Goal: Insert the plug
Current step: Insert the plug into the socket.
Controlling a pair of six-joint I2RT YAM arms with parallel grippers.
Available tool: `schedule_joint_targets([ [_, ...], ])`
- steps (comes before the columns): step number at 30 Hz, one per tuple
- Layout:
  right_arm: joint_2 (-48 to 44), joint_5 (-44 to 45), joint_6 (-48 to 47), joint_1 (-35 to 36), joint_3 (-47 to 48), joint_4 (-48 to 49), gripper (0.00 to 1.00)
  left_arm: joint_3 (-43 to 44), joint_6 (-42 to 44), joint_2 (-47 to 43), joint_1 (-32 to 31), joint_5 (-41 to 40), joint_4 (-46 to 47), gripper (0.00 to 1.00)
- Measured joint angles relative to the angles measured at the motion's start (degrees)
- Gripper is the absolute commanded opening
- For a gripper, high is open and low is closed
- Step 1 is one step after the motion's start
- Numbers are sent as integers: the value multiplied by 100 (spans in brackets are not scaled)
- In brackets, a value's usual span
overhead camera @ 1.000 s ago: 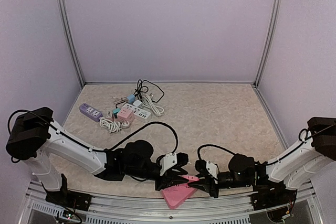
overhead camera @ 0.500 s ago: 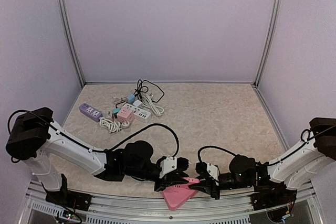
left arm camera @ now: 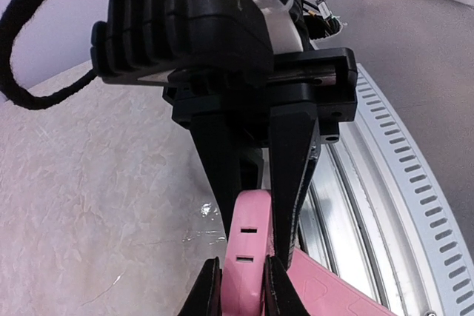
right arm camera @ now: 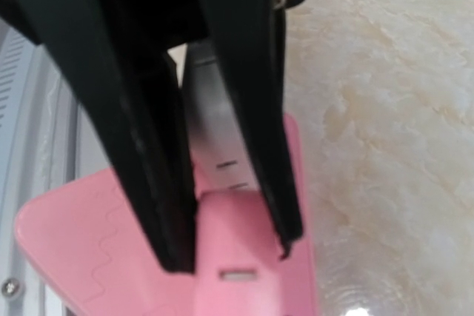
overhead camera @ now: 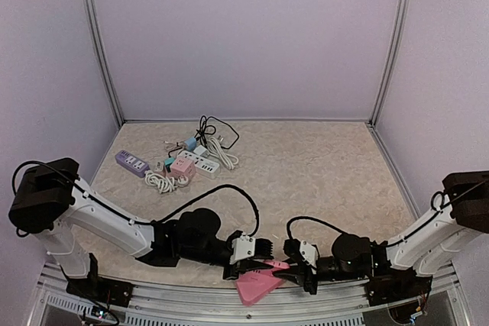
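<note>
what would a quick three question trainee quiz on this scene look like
1. True or false: the left gripper is shut on the pink piece.
2. The pile of power strips and cables lies: A) at the far left of the table, B) at the far right, C) between the arm bases.
3. What colour is the strip at the pile's left end?
Key: 1 true; 2 A; 3 purple.

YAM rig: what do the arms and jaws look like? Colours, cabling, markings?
Both alike: left arm and right arm have white links and bulky black joint housings. Jaws are black and tapered, with a white block behind. A black cable loops over each wrist. No markings legible.
</note>
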Motion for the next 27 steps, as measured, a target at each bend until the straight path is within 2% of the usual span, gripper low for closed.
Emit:
schedule_joint_targets([
  [5, 146, 140, 153, 92, -61, 328, 0, -31, 81, 4, -7, 13, 52, 0],
  [20, 275, 433, 450, 221, 179, 7, 0, -304, 446, -26, -20, 13, 509, 1],
  [23, 284, 518, 560, 229, 271, -129, 0, -352, 538, -31, -28, 0, 588, 30],
  [24, 286, 544, 590, 232, 295, -164, 4, -363, 560, -37, -28, 11, 590, 37],
  [26, 284, 625, 621, 232, 356, -203, 8, -396, 599, -39, -66, 50, 595, 47],
  [27, 286, 649, 625, 232, 382, -227, 9, -415, 623, -48, -87, 70, 592, 48],
])
